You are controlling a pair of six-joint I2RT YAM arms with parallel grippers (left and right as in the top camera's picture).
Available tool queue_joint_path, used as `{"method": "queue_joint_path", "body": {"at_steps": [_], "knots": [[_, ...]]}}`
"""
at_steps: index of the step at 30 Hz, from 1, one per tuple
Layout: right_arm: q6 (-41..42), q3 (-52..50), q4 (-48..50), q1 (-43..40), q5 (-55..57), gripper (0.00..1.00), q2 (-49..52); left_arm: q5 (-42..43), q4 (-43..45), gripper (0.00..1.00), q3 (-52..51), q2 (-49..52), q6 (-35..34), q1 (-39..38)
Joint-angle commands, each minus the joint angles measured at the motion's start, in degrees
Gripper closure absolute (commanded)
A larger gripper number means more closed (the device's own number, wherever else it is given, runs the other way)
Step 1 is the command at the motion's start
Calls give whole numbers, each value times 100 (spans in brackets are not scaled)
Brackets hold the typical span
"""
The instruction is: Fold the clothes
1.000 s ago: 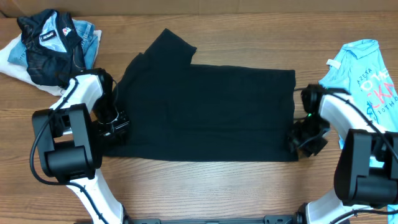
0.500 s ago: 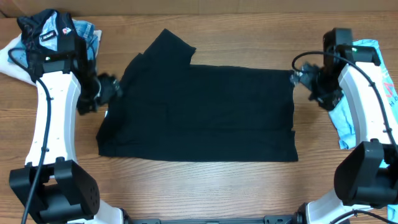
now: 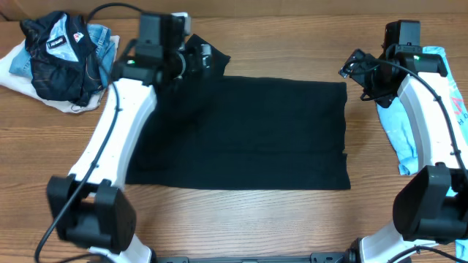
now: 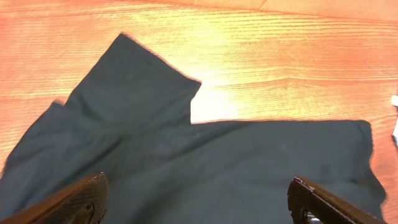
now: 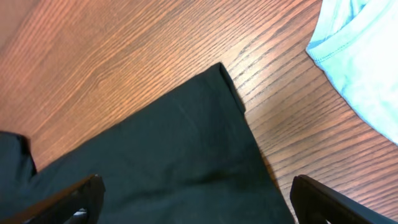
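Up from the near corners, my left claw [image 3: 199, 55] and right claw [image 3: 355, 69] gape empty. The black T-shirt [image 3: 248, 135] looks limp and light; I would pinch its far corners.

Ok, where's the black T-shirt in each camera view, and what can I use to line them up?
Overhead: the black T-shirt lies spread flat across the middle of the picture.
Left wrist: it fills the lower half, its sleeve pointing up left.
Right wrist: it covers the lower left and centre.
Shared landmark: the shirt's square corner, upper right in overhead and left wrist, top centre in right wrist.
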Motion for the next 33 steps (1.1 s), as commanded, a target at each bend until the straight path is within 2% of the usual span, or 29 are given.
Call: {"method": "queue_joint_path", "body": {"at_steps": [1,5,9,13,15,23,27,33], "knots": [[-234,85,0,-15,-7,0,114,-422,195,7,155,643,101,-81],[-249,39,-105,-15,13,0,240,-448,127,9,756,1423,262,-87],[-249,39,-184,-15,11,0,481,-557,-374,11,1735,2201,721,-201],[-249,39,-195,-15,-11,0,793,-1519,-846,10,2702,2822,1060,-472],[-249,39,-229,-15,-11,0,975,-1744,-916,11,3012,3038,1211,-612],[-428,39,-400,-15,-7,0,1572,-1895,-595,15,3161,3526,1375,-839],[-437,39,-398,-15,-11,0,1631,-1993,-422,14,3161,3724,1484,-837],[-439,39,-389,-15,-11,0,1631,-2096,-249,19,3161,3910,1552,-837]]}}
